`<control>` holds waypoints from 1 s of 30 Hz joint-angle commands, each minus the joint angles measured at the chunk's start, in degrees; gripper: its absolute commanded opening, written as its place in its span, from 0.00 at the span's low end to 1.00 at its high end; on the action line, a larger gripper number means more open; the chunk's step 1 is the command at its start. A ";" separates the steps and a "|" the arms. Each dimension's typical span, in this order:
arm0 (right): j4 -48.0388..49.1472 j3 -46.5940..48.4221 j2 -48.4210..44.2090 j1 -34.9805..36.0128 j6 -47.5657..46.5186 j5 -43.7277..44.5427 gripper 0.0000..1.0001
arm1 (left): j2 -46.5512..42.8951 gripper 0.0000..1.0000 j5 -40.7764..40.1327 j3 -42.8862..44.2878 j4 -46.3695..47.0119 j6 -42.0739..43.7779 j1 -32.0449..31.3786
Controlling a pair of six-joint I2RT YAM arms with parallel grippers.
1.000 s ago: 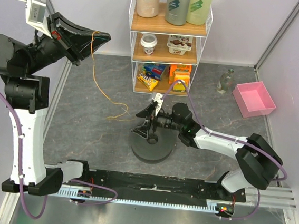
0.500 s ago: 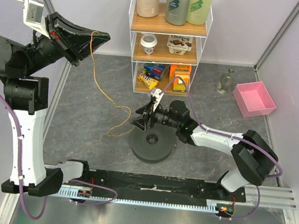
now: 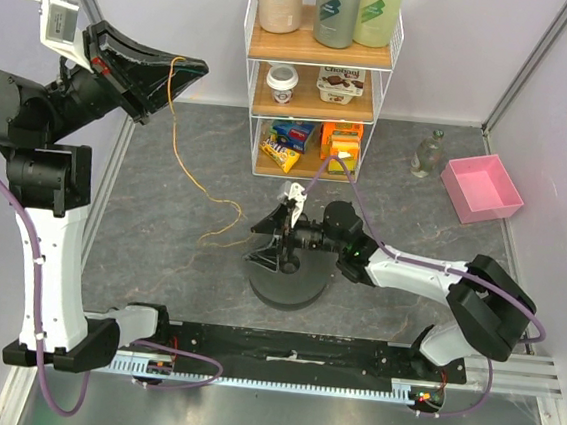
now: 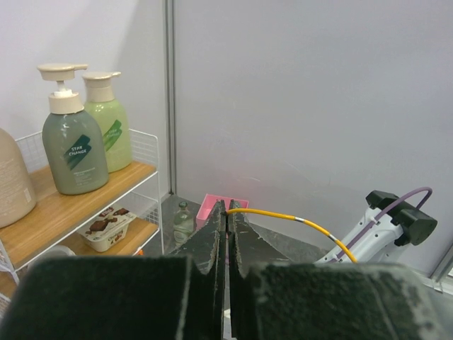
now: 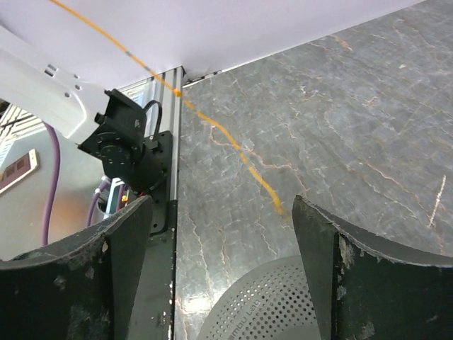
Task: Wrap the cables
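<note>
wire (image 3: 174, 137): hangs from left pincer, trails onto counter (image 3: 159, 251)
left pincer (image 4: 227, 209): raised, clamped on wire end
right pincer (image 3: 263, 243): wide, over spool (image 3: 291, 286) edge

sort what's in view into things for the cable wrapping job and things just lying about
For the job:
- yellow wire, pinched in the shut left hand
- dark grey spool
- right hand, open over the spool

Just lying about:
- wire shelf with bottles and snack packs
- pink tray
- small clear bottle
</note>
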 commanded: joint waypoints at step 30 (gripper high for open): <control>-28.56 9.86 -3.78 -12.77 -13.61 5.45 0.00 | -2.99 0.02 -12.74 -0.50 -25.14 29.51 0.49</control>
